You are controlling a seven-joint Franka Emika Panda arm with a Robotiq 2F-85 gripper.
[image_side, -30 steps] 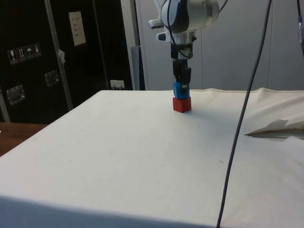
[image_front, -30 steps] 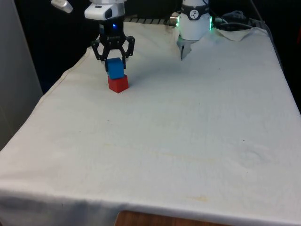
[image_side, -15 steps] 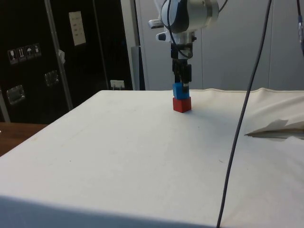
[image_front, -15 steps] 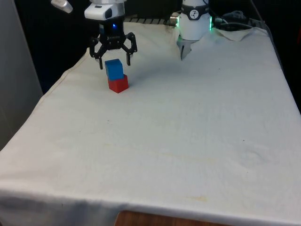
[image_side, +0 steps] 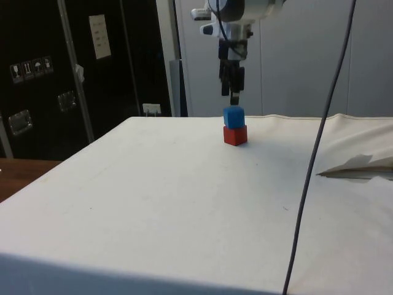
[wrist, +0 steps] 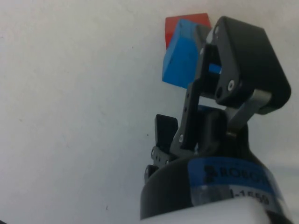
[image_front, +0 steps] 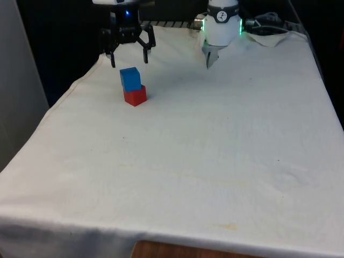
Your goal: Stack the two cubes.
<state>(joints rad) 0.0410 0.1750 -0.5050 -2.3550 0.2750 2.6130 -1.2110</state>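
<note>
Lifted clear since a second ago, the end effector [image_front: 127, 51] hangs wide open above the blue cube [image_front: 130, 78], which rests on the red cube [image_front: 135, 96]; stacking looks done

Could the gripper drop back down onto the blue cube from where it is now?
Probably yes. The gripper hangs open just above the blue cube, which sits on the red cube. Nothing lies between them in the front or side views.

- The pincer [wrist: 219, 112] body carries a blue band with dark letters "ROBO…" and, below, the digits "-1559", partly cut off.
- The dark cabinet [image_side: 37, 80] bears small white handling symbols and a pale sheet, too small to read.
</note>
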